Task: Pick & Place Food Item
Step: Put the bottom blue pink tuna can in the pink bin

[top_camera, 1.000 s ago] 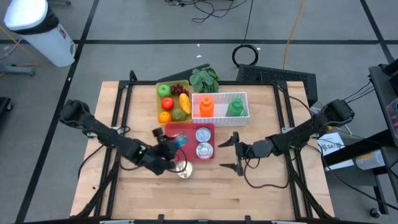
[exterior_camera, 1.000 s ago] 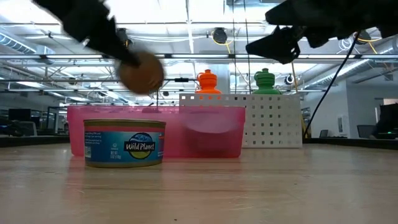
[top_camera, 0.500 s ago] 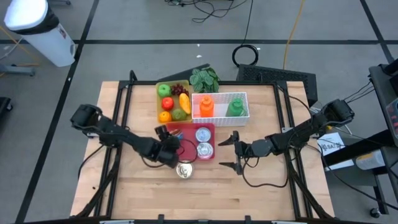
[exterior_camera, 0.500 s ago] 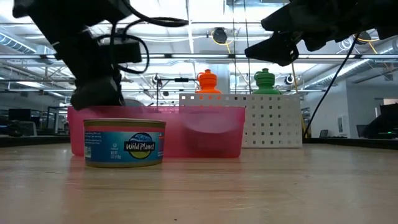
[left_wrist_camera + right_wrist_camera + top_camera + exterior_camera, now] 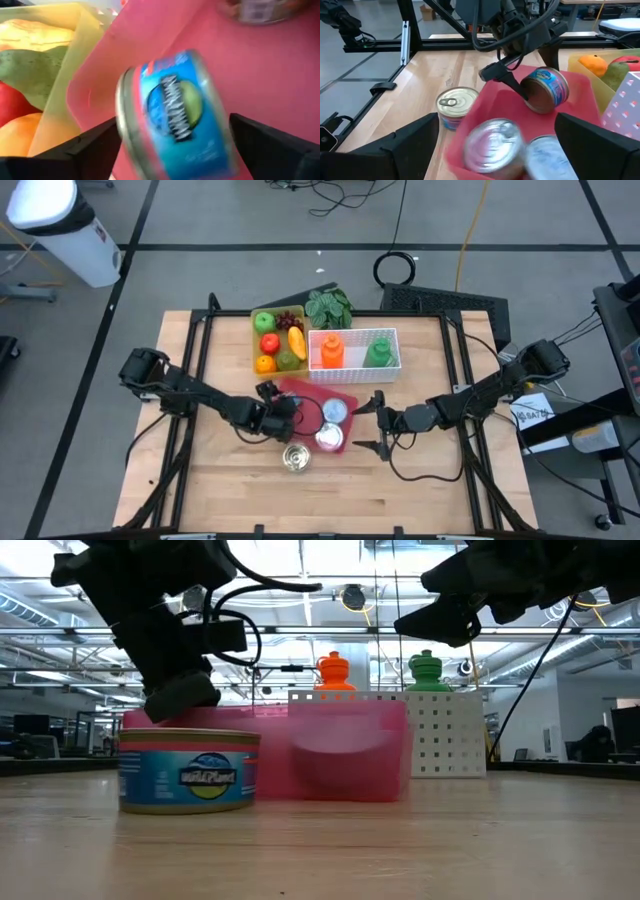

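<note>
A pink tray (image 5: 308, 389) lies mid-table, askew. My left gripper (image 5: 284, 414) hangs open over its left part. Between the fingers, a blue-labelled can (image 5: 175, 120) is tipped up on its edge on the tray floor (image 5: 547, 90). Two more cans (image 5: 335, 410) (image 5: 328, 438) lie in the tray's right part. Another blue-labelled can (image 5: 296, 457) stands upright on the wood just in front of the tray (image 5: 188, 772). My right gripper (image 5: 368, 427) waits open, level, right of the tray, touching nothing. My left gripper's fingers (image 5: 90, 147) slant down from the table's left side and stand at either flat end of the tipped can. Whether they touch it I cannot tell, since the can is blurred and fills the gap.
A yellow-green tray of fruit (image 5: 275, 340) and a white perforated basket (image 5: 355, 366) holding an orange and a green bottle stand behind the pink tray. A leafy green (image 5: 328, 308) lies at the far edge. Bare wood stretches toward the near edge.
My left gripper has carried the can down and toward the table's right into the pink tray, tipping more steeply, and has opened. The can now rests on its edge on the tray floor. The tray has swung toward the near edge.
</note>
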